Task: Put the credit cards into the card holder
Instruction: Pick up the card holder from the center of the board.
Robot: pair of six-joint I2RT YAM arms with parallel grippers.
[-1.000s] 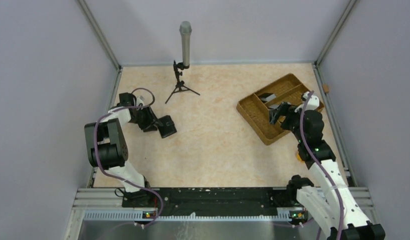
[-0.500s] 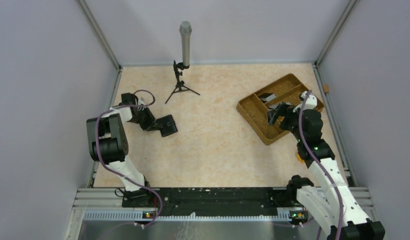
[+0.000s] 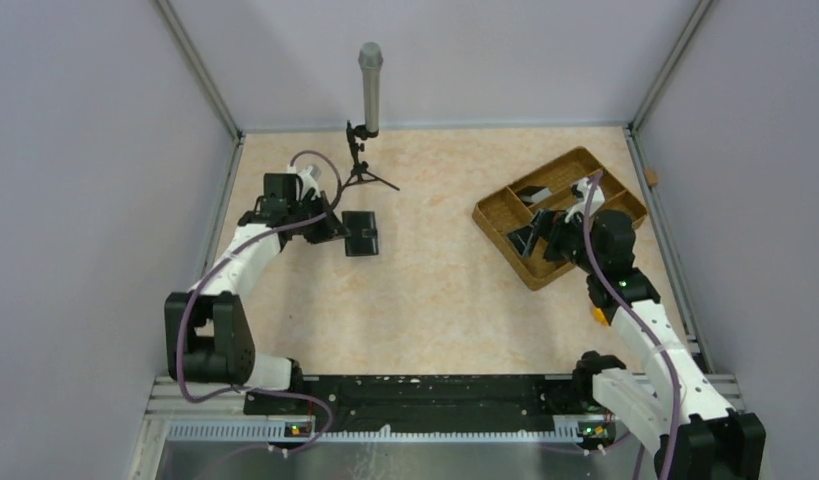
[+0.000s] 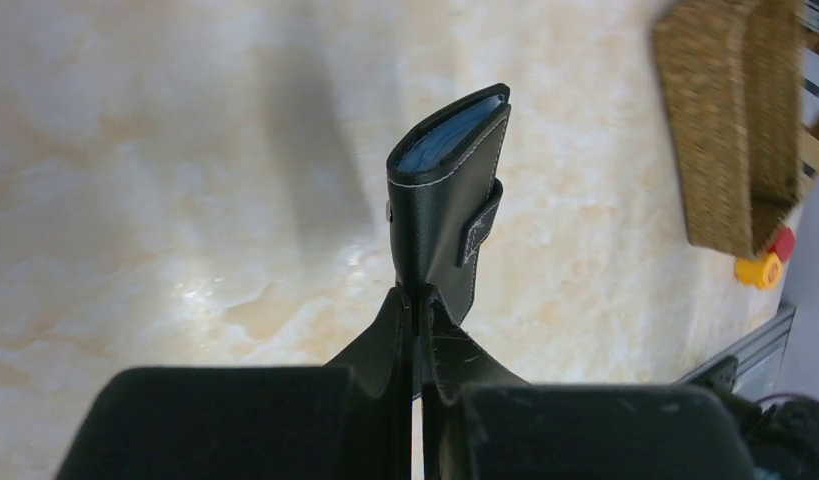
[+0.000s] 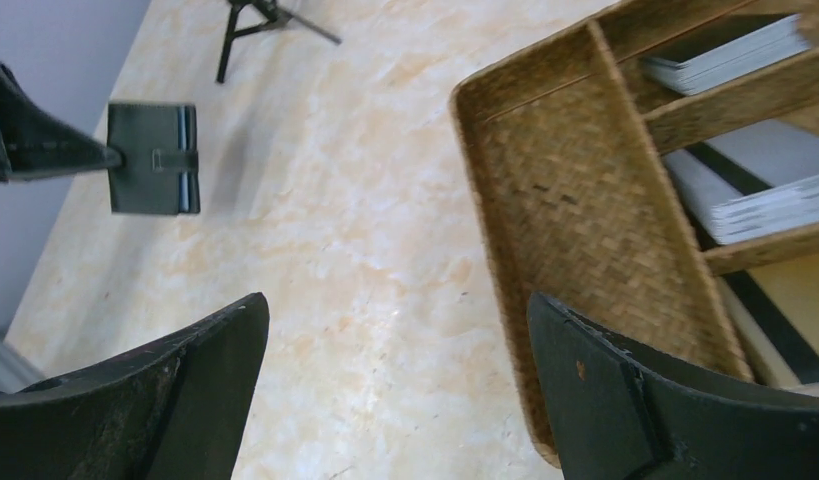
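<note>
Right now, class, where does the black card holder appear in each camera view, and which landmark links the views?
Top external: card holder left of centre, in the left gripper.
Left wrist: card holder at centre, beyond the gripper.
Right wrist: card holder at upper left.
Shared landmark: the woven tray.

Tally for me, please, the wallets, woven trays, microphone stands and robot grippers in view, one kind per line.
Wallets: 1, the card holder, pinched by the left gripper
Woven trays: 1, the woven tray
Microphone stands: 1, the microphone stand
Grippers: 2, the left gripper and the right gripper
Total: 5
</note>
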